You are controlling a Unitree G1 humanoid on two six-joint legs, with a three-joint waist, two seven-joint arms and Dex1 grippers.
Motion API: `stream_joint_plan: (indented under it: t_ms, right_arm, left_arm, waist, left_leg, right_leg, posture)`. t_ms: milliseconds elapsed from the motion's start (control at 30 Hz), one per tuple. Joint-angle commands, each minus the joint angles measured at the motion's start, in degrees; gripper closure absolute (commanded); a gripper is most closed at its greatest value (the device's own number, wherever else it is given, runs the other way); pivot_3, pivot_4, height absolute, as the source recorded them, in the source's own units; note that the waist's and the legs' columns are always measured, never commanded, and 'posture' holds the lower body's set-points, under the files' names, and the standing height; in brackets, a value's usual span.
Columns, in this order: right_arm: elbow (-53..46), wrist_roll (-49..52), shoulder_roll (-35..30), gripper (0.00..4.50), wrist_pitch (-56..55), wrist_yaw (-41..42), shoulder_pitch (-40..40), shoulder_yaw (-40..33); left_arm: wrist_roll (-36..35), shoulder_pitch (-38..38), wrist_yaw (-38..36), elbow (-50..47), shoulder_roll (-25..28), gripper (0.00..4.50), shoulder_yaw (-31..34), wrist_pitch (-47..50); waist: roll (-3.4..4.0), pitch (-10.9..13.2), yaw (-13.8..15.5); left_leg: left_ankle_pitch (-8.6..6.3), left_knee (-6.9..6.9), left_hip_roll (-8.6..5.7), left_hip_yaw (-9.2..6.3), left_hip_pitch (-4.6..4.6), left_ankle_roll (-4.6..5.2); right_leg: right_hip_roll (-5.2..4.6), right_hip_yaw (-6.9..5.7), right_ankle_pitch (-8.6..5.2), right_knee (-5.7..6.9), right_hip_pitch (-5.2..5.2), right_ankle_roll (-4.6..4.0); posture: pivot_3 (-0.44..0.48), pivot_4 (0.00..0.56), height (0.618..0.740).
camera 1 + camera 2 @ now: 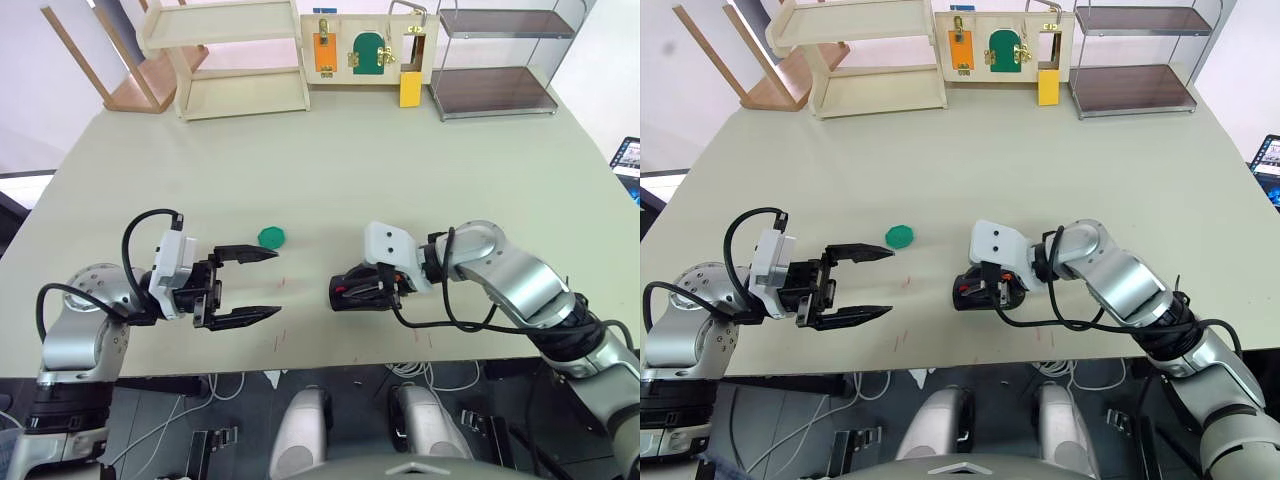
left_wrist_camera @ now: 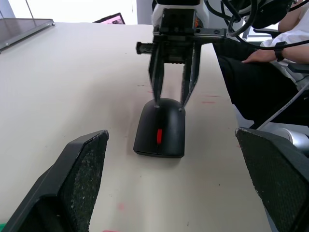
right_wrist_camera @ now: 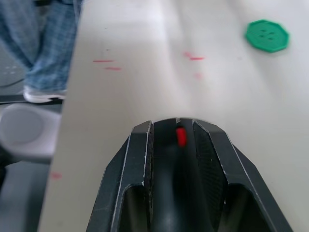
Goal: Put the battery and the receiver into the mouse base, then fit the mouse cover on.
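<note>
The right gripper [image 1: 350, 291] has its jaws clenched on the sides of the black mouse [image 2: 160, 134], which sits flat on the bench [image 1: 330, 150] near the front edge with its cover on and the red wheel [image 2: 159, 136] showing at the nose. The left gripper [image 1: 262, 284] hovers well apart on the other side, jaws released and spread wide, pointing toward the mouse. A flat green disc [image 1: 272, 237] lies on the bench just beyond the left gripper's upper finger, between the two arms.
</note>
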Motion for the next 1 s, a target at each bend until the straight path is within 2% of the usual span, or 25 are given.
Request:
stream_joint_plan:
  t_ms: [33,233,567,667,833,1000]
  right_arm:
    - [0.8,-1.5,1.7,3.16,1.6,-1.9,-2.1,1.3]
    - [5.1,-4.5,4.4,3.16,4.0,-4.0,-4.7,4.9]
    - [4.0,-6.9,2.2,3.16,9.3,-3.5,-5.1,11.0]
    - [4.2,-6.0,3.8,3.16,8.4,-4.9,-4.8,7.6]
    - [0.4,0.5,3.8,3.16,3.8,-3.3,-1.4,-3.4]
    - [-2.0,6.2,1.7,3.16,-4.4,-1.0,7.1,-12.9]
  left_arm:
    - [-1.3,0.6,-0.3,-1.7,0.9,0.0,2.1,-0.7]
    - [-1.4,1.4,0.1,-2.4,1.0,0.0,2.6,-0.6]
    - [-1.1,1.7,0.1,-2.5,0.9,0.0,3.0,-0.7]
    - [-1.1,1.6,0.1,-2.5,0.9,0.0,2.9,-0.7]
    - [-0.4,1.5,0.2,-2.1,0.8,0.0,2.7,-1.3]
    - [0.5,0.7,1.0,-1.5,0.1,0.0,1.6,-2.1]
  waist:
    - [0.0,0.0,0.0]
    - [0.0,0.0,0.1]
    - [0.0,0.0,0.2]
    - [-0.02,0.0,0.2]
    - [-0.02,0.0,0.2]
    - [-0.04,0.0,0.2]
  left_leg:
    - [0.0,0.0,0.0,0.0,0.0,0.0]
    - [0.0,0.0,0.0,0.02,0.0,0.0]
    - [0.0,0.0,-0.01,0.0,0.0,0.0]
    - [0.0,0.01,-0.02,0.01,0.0,0.0]
    - [0.0,0.01,-0.02,-0.01,-0.01,0.0]
    - [0.0,-0.01,-0.02,-0.01,-0.01,0.0]
  right_leg:
    - [0.0,0.0,0.0,0.0,0.0,0.0]
    - [-0.02,0.0,0.0,-0.01,0.01,0.0]
    - [-0.03,-0.01,0.0,-0.01,0.01,-0.01]
    - [-0.05,-0.01,-0.01,-0.01,0.02,-0.03]
    - [-0.04,-0.02,0.01,-0.02,0.02,0.0]
    - [-0.04,-0.02,0.01,-0.03,0.02,0.01]
  posture:
    - [0.0,0.15,0.74]
    - [0.0,0.15,0.74]
    - [0.0,0.15,0.74]
    - [0.0,0.15,0.74]
    - [0.0,0.15,0.74]
    - [0.0,0.15,0.74]
